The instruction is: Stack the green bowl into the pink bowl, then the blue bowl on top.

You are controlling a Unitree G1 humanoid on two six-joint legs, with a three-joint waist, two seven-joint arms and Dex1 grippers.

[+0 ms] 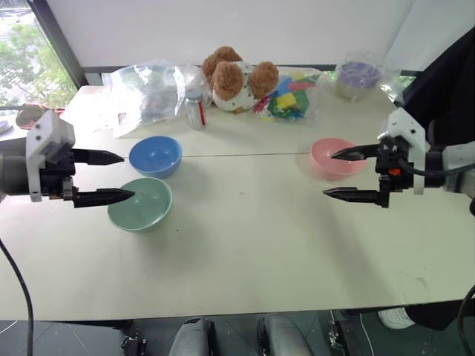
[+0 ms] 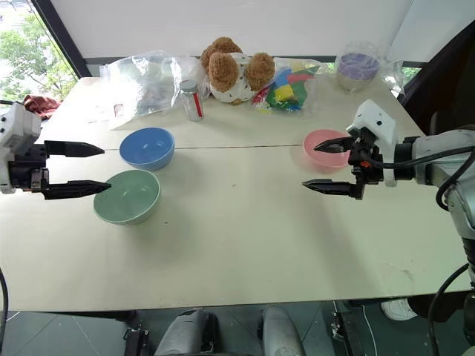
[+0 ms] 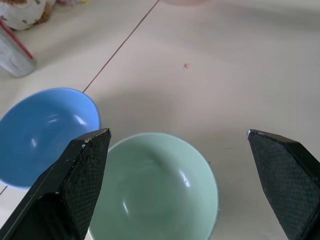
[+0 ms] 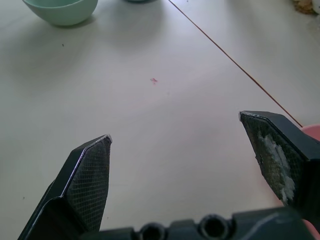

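The green bowl (image 1: 139,204) sits upright on the pale table (image 1: 245,252), at the left. Just behind it stands the blue bowl (image 1: 156,156). At the right, the pink bowl (image 1: 335,156) rests near the table's seam. My left gripper (image 1: 128,176) hovers open above the left rim of the green bowl, fingers pointing right with nothing between them. In the left wrist view the green bowl (image 3: 155,190) lies below the spread fingers. My right gripper (image 1: 328,174) hangs open above the front left of the pink bowl, pointing left, empty.
Along the back edge are a clear plastic bag (image 1: 148,89), a small jar (image 1: 194,110), a teddy bear (image 1: 237,78), a bag of coloured pieces (image 1: 289,95) and a clear tub with purple contents (image 1: 358,74). A person in dark clothes (image 1: 445,74) stands at the right.
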